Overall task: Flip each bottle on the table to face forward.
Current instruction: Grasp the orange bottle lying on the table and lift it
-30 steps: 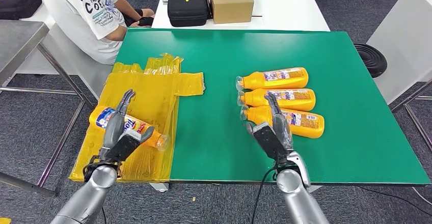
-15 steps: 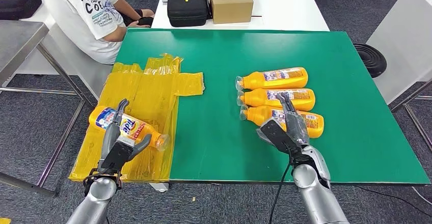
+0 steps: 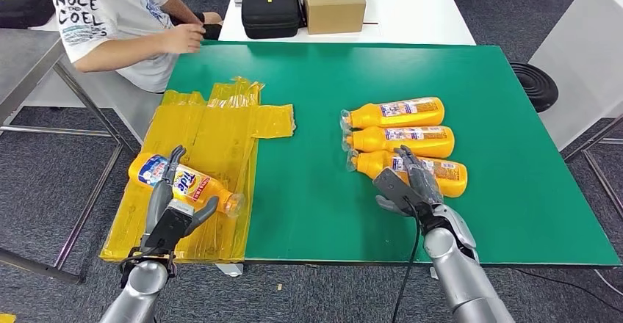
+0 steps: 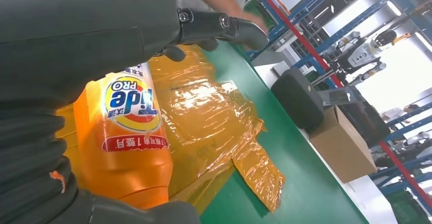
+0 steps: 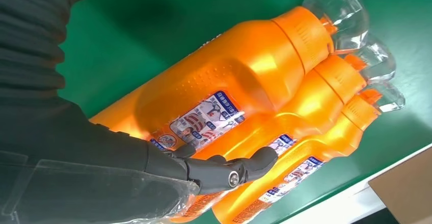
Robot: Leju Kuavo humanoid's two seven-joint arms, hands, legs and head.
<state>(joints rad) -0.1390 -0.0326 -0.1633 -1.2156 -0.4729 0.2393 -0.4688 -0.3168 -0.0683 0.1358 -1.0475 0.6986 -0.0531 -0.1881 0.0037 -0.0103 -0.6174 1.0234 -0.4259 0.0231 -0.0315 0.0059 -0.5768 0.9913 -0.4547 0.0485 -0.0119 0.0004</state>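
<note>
The right hand (image 3: 406, 186), in the lower right of the head frame, is reaching with fingers spread over the nearest bottle (image 3: 433, 172) of a row of three, fingertips lying on its label side but not yet closing round it; nothing is gripped, as the right wrist view confirms. Beyond it, the middle bottle (image 3: 411, 141) and the far bottle (image 3: 400, 111) are lying side by side, touching, caps pointing toward frame left, all three showing small-print back labels. So these three are looking unturned, and the nearest one seems to be the step in hand. At lower left, the left hand (image 3: 173, 202) is hovering with fingers apart beside a fourth bottle (image 3: 180, 182), which is lying on crumpled yellow film (image 3: 220, 128) at the edge of the green table (image 3: 470, 66); I cannot tell whether the fingers are touching it. That bottle is showing its big front logo, so it appears done. By my reckoning roughly a quarter is finished. A person (image 3: 110, 22) is sitting at upper left.
</note>
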